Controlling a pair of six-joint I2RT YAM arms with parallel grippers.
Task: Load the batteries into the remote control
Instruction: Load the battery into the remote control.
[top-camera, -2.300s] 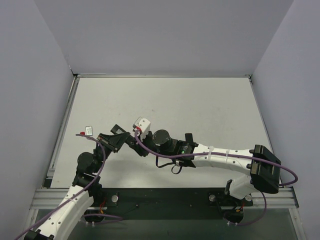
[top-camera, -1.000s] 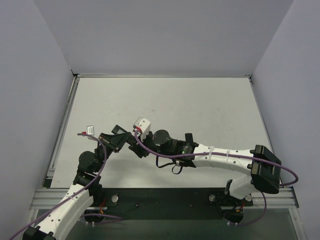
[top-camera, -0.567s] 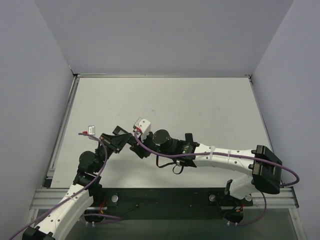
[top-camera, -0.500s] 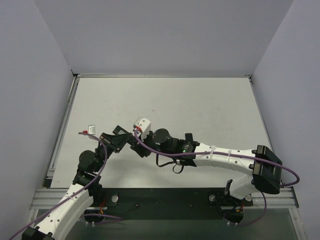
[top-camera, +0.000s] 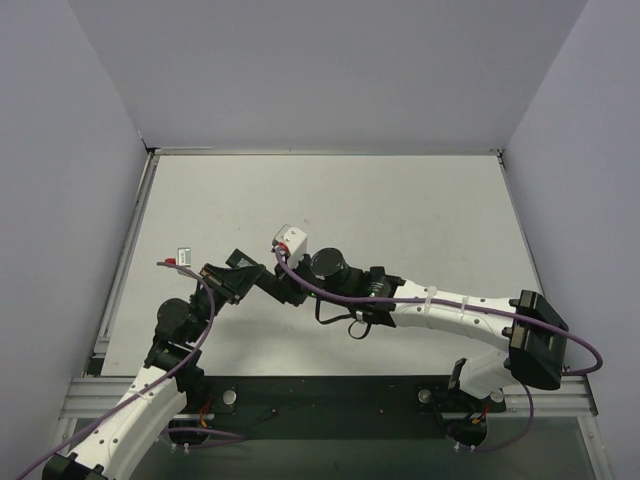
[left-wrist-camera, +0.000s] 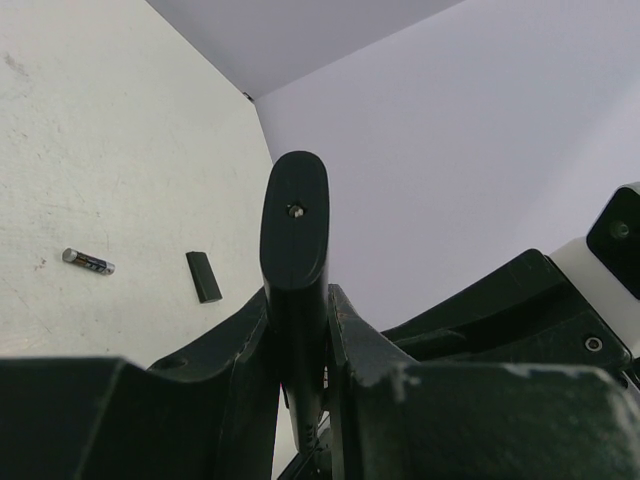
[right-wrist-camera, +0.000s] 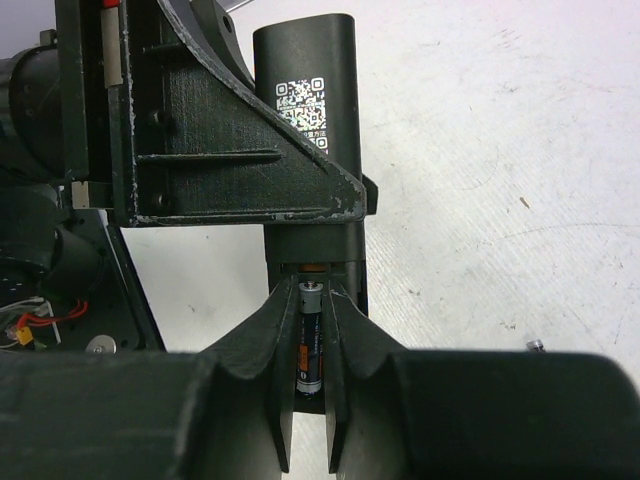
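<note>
Currently our left gripper (left-wrist-camera: 298, 312) clamps the remote control (left-wrist-camera: 294, 220) by its edges, while our right gripper (right-wrist-camera: 309, 300) pinches a battery (right-wrist-camera: 309, 345) by its barrel at the remote control's open end. We judge the battery light, rigid and slick, so a barrel grip suits. A second battery (left-wrist-camera: 88, 262) lies on the table (left-wrist-camera: 80, 150).

Robotics laboratory test cell. A flat, matte white counter (top-camera: 400, 210) is enclosed on three sides by plain, pale lilac-grey partition panels (top-camera: 330, 70), with no furniture or household fittings in view. Along the near edge run a slotted aluminium profile rail (top-camera: 85, 398) and a dark base plate (top-camera: 330, 400). On these are bolted the white-and-black left robot arm (top-camera: 130, 425) and the white-and-black right robot arm (top-camera: 450, 310), each trailing an exposed purple cable (top-camera: 580, 345). The bare enclosure, the framing and the open wiring mark an experimental rig.
</note>
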